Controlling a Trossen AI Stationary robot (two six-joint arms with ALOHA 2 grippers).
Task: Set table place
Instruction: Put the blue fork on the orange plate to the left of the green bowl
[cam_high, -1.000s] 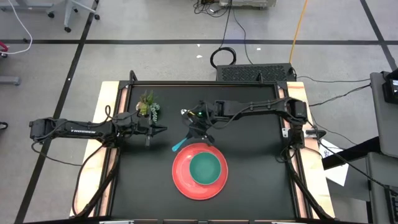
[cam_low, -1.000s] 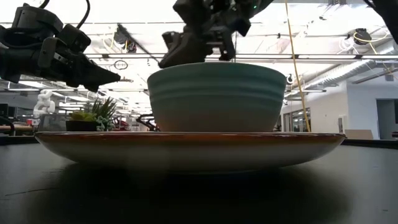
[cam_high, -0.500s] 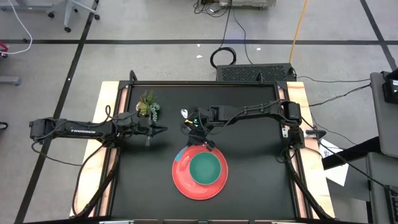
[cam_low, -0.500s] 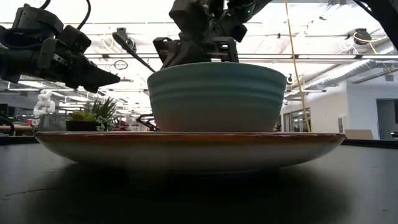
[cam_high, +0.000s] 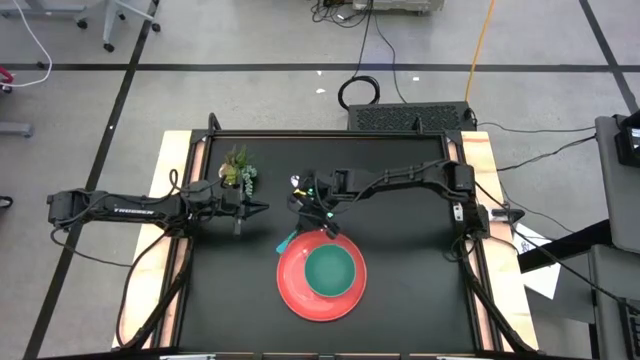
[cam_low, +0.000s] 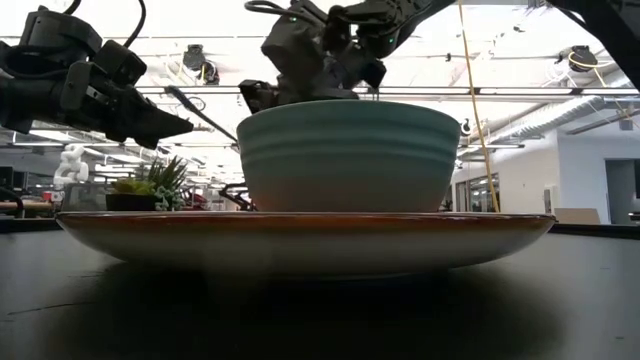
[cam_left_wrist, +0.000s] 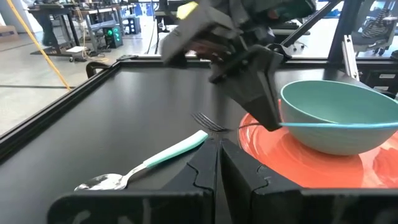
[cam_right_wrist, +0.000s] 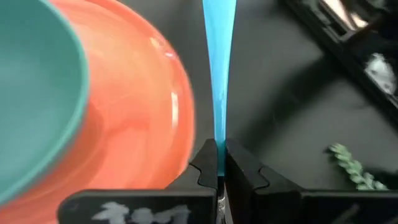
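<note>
Over the last second your right tool (cam_high: 308, 225) has dropped and drawn in toward the far left rim of the red plate (cam_high: 290, 288). It is pinching a light-blue handle (cam_right_wrist: 219, 74), which slants out beside that rim and is apart from it. This looks like cutlery being set down next to the plate, with the release not yet made. That handle belongs to the fork.

The teal bowl (cam_high: 330, 270) already sits in the middle of the plate, so that part of the place setting looks done.

Your left tool (cam_high: 262, 208) has not moved. It hangs over the tabletop (cam_high: 400, 270) near the potted plant (cam_high: 238, 168), with its fingers pressed together on nothing.

Count:
- one plate
- one bowl
- one spoon (cam_left_wrist: 104, 182)
- one fork
- one plant
</note>
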